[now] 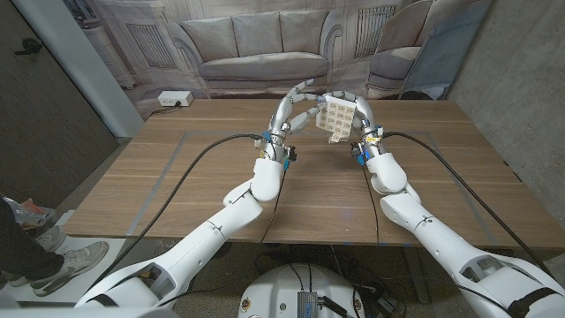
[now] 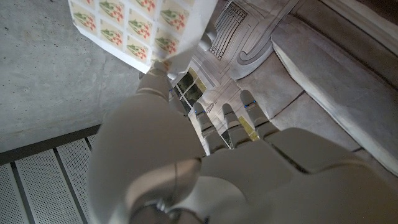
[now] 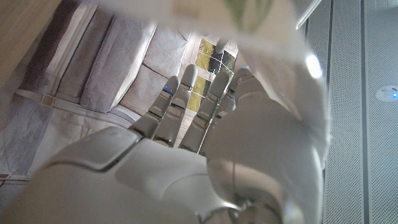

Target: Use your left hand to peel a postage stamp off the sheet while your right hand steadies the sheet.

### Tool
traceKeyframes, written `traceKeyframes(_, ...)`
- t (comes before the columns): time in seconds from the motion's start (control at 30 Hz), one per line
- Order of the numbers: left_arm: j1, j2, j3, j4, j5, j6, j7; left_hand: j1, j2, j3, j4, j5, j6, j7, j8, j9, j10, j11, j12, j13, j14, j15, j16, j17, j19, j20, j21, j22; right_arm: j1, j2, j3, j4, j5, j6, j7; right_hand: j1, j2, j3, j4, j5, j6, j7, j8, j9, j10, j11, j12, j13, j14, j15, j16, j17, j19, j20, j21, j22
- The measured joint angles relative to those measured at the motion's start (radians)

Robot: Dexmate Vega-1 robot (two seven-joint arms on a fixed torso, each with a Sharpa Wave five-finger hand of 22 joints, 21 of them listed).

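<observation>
From my seat both arms come up from the bottom corners over the wooden table [image 1: 177, 177], cables trailing along them, and meet out past the middle of the tabletop. My left hand [image 1: 296, 110] is raised off the wood with its fingers arched over toward the other hand, and in the left wrist view the thumb [image 2: 155, 84] reaches right up to the lower edge of the stamp sheet [image 1: 336, 117], touching it or close to it, while the other fingers stick out straight and apart with nothing in them. I honestly can't tell if that thumb is pinching the paper against anything, so whether the left hand has a hold on it is unclear to me. My right hand [image 1: 357, 119] is up at the same height with the sheet held in the air against its fingers, tilted, printed side facing the camera; in the right wrist view the sheet is a pale blur across the fingertips [image 3: 214, 84], so the hold looks real but the exact pinch is hidden. The sheet is a grid of small stamps with red and green artwork. On the table sits a small white box at the far left corner, and behind it a backdrop printed with a grey sofa [image 1: 260, 49].
</observation>
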Motion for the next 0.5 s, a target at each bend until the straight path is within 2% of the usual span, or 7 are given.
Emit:
traceKeyframes(0.1,0.006,0.001,-0.002,-0.008,0.001,0.004,0.001,0.000,0.000,-0.003,0.003,0.000,-0.016,0.042,-0.013,-0.004,0.000,0.000,0.000,0.000,0.000,0.000,0.002,0.002,0.002,-0.002,0.000,0.001,-0.003,0.000,0.000,-0.005,0.000,0.002,0.000,0.000,0.000,0.000,0.000,0.000,0.000,0.000,0.000,0.000,0.000,0.000,0.000,0.000,0.000,0.000,0.000,0.000,0.000,0.000,0.000,0.000)
traceKeyframes(0.2,0.012,-0.001,-0.005,-0.011,0.004,0.004,0.012,0.000,0.001,-0.003,0.003,0.000,0.043,0.103,-0.001,-0.005,0.032,-0.002,0.005,0.000,0.013,0.001,0.010,0.003,0.013,-0.013,0.012,0.003,-0.007,0.000,0.000,-0.013,-0.002,0.004,-0.003,0.000,0.000,0.000,0.000,0.000,0.000,0.000,0.000,0.000,0.000,0.000,0.000,0.000,0.000,0.000,0.000,0.000,0.000,0.000,0.000,0.000)
traceKeyframes(0.33,0.017,-0.007,-0.008,-0.012,0.012,0.004,0.032,0.026,0.027,0.016,-0.004,-0.007,0.135,0.156,0.018,-0.008,0.082,-0.003,0.018,0.000,0.038,0.001,0.017,0.004,0.024,-0.023,0.023,0.003,-0.013,-0.001,0.003,-0.023,-0.009,0.006,-0.009,0.001,-0.001,-0.003,-0.003,0.000,0.001,0.000,0.000,0.000,0.000,0.000,0.000,0.000,0.004,0.004,0.000,0.000,0.000,0.000,0.000,0.000)
traceKeyframes(0.4,0.021,-0.010,-0.009,-0.013,0.021,0.004,0.048,0.032,0.038,0.023,-0.003,-0.015,0.159,0.173,0.020,-0.009,0.102,-0.002,0.022,0.000,0.048,0.001,0.021,0.007,0.037,-0.023,0.027,0.003,-0.017,-0.002,0.005,-0.029,-0.014,0.007,-0.014,0.001,-0.001,-0.005,-0.005,0.000,0.001,-0.001,0.000,0.000,0.005,0.005,0.000,0.000,0.004,0.004,0.000,0.000,0.000,0.000,0.000,0.000)
traceKeyframes(0.5,0.024,-0.014,-0.009,-0.014,0.033,0.004,0.063,0.042,0.048,0.029,-0.006,-0.015,0.160,0.174,0.025,-0.009,0.125,-0.004,0.027,0.001,0.059,0.002,0.025,0.008,0.045,-0.031,0.034,0.003,-0.021,-0.003,0.007,-0.034,-0.017,0.008,-0.019,0.001,-0.001,-0.006,-0.005,0.006,0.001,-0.001,0.000,0.000,0.005,0.005,0.000,0.000,0.004,0.004,0.000,0.000,0.000,0.000,0.000,0.000)
